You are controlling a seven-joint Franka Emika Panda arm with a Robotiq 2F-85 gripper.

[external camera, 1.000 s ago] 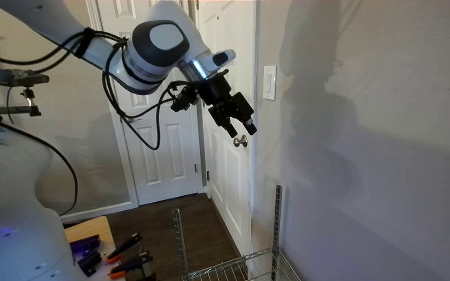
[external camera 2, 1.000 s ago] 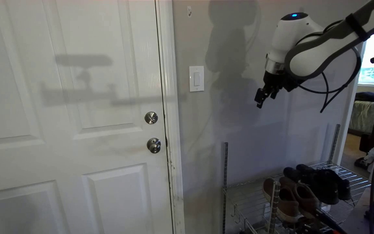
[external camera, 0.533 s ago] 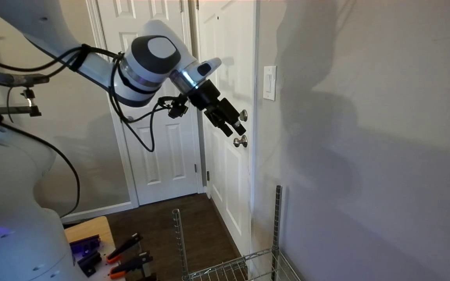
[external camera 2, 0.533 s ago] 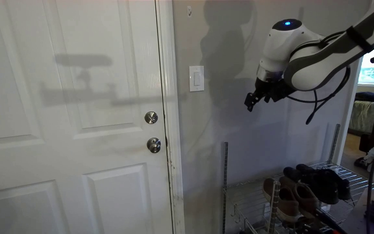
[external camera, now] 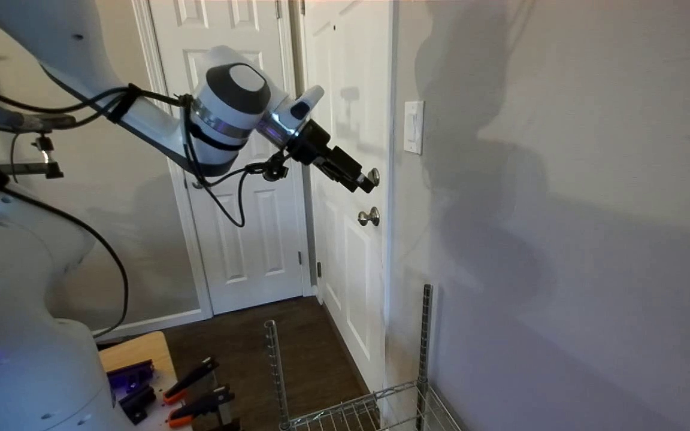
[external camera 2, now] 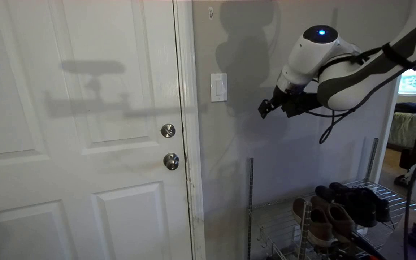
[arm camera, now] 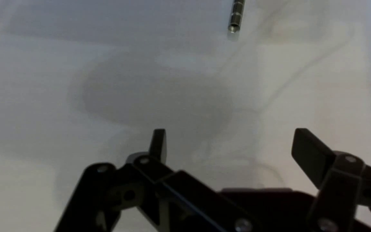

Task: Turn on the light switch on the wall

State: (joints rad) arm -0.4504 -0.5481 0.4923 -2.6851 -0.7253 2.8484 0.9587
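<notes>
The light switch (external camera: 414, 127) is a small white upright plate on the light grey wall (external camera: 620, 149), just beside the door frame. It also shows in an exterior view (external camera 2: 219, 87); I cannot tell which way its rocker is pressed. My black gripper (external camera: 363, 187) points slantingly down towards the wall. In an exterior view the gripper (external camera 2: 264, 109) appears right of the switch and a little lower, apart from it. In the wrist view the gripper (arm camera: 232, 145) has its fingers wide apart, nothing between them, facing bare wall (arm camera: 179, 96) with shadows. The switch is out of that view.
A white door (external camera 2: 114, 169) has a round knob (external camera 2: 171, 161) and a deadbolt (external camera 2: 168, 130). Below the gripper stands a wire rack (external camera 2: 276, 220) with upright posts and shoes (external camera 2: 320, 224). One post (arm camera: 236, 16) shows in the wrist view. Clamps (external camera: 201, 404) lie near the robot's base.
My gripper has moved towards the switch's side, leftward in an exterior view. The wrist has turned and the gripper tilts less steeply down. The switch looks the same.
</notes>
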